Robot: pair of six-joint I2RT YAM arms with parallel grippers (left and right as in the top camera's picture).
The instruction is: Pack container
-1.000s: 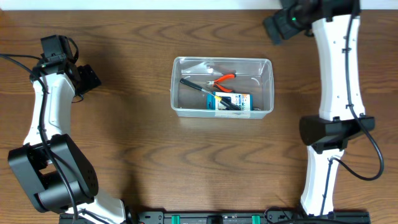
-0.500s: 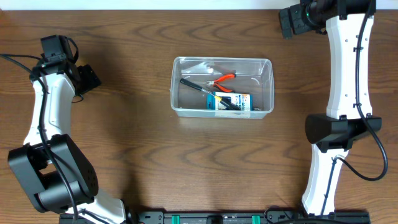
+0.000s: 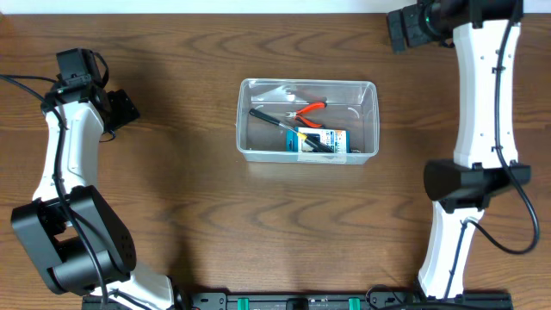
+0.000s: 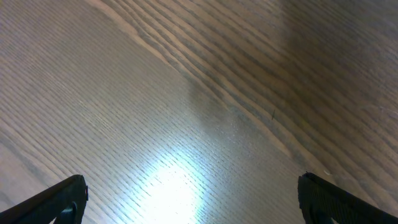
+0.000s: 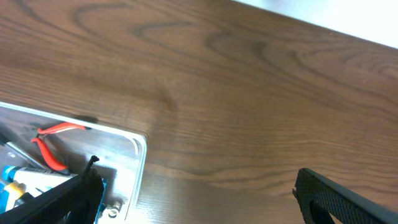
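While the container (image 3: 307, 120) sits unchanged, the right claw (image 3: 397, 32) has withdrawn rightward.

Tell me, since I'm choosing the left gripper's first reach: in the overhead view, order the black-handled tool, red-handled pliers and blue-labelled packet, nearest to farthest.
1. Black-handled tool, at the container's left end, toward the left gripper.
2 and 3. Red-handled pliers, middle, by the upper wall in the picture, and blue-labelled packet, middle, by the lower wall: too close to call.
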